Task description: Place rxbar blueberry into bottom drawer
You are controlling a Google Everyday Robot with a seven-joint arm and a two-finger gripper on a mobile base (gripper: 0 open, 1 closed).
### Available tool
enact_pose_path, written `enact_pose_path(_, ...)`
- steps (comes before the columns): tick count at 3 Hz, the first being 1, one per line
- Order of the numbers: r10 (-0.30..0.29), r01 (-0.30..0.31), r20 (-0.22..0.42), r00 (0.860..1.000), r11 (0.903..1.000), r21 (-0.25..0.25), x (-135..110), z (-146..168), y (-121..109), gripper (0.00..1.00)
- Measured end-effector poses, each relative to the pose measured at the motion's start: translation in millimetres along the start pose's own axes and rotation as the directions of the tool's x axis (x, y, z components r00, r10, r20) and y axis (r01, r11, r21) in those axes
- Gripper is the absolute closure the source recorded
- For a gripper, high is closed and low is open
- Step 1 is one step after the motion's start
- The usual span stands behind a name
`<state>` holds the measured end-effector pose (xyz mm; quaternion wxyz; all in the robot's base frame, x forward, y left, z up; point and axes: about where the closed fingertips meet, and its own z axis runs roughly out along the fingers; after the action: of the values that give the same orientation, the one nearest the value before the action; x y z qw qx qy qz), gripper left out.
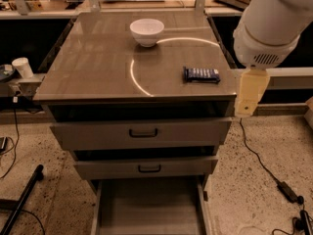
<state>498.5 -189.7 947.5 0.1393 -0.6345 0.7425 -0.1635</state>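
1. The gripper (248, 94) hangs at the right of the view, below the large white arm (271, 23). It sits just off the right front corner of the cabinet top (93, 67). Only a pale tan part is visible; whether it is spread or pressed together cannot be told. It holds nothing visible.
2. The rxbar blueberry (201, 74) lies flat on the cabinet top near the right edge, to the left of the gripper and apart from it.
3. A white bowl (146, 31) stands upright toward the rear of the same top, well apart from the bar. A bright curved light reflection (137, 77) crosses the glossy grey-brown surface between them.
4. Both upper drawers (142, 133) are pulled partly out, each with a black handle.
5. The bottom drawer (149, 207) is pulled out farthest; its flat grey floor is bare.
6. The speckled floor (44, 151) carries a black cable (259, 160) at right and a dark pole (22, 199) at left. A white cup (22, 67) stands on a ledge at left.
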Motion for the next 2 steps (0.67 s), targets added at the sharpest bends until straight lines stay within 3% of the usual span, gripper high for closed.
enact_pose_path(1,-0.025,0.026,-0.041,0.999,0.9995,0.020,-3.4,11.9,-13.8,0.00)
enact_pose_path(2,-0.051,0.052,-0.043,0.998,0.9983,0.026,-9.9,26.2,-39.3,0.00)
